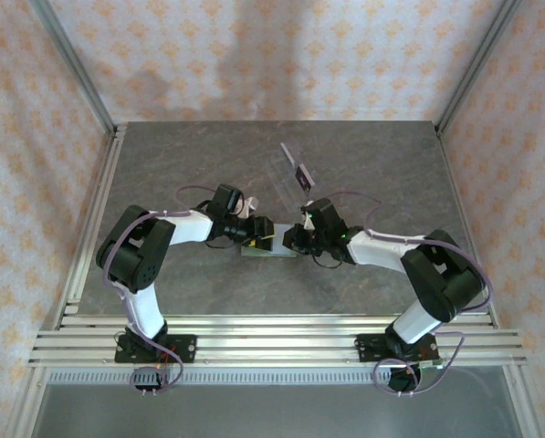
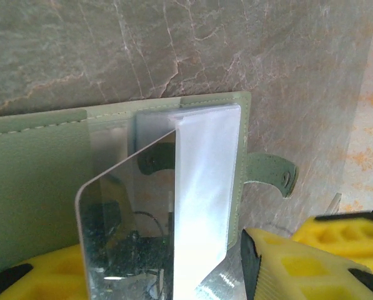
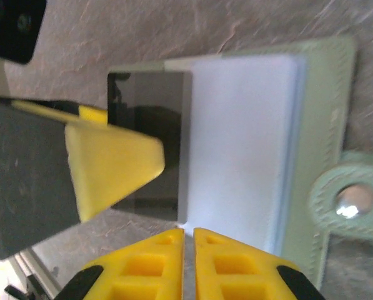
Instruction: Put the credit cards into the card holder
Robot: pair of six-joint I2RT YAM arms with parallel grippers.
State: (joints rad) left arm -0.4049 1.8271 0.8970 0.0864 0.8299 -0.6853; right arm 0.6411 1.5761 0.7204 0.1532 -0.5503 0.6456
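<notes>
Left gripper (image 2: 155,256) opens over credit card (image 2: 127,206) partly tucked in card holder (image 2: 36,169) pocket; right gripper (image 3: 188,234), jaws shut empty, seemingly pins it.

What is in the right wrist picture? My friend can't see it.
A dark card sits partly tucked into the pale pocket of an open green card holder lying on a grey stone table. The left gripper's yellow finger reaches over the card, and the right gripper is shut just below.

White arm links (image 1: 188,228), black joints (image 1: 140,260), looping purple cables (image 1: 194,190), yellow recessed tool fingers (image 3: 155,265), black bases (image 1: 158,348)
</notes>
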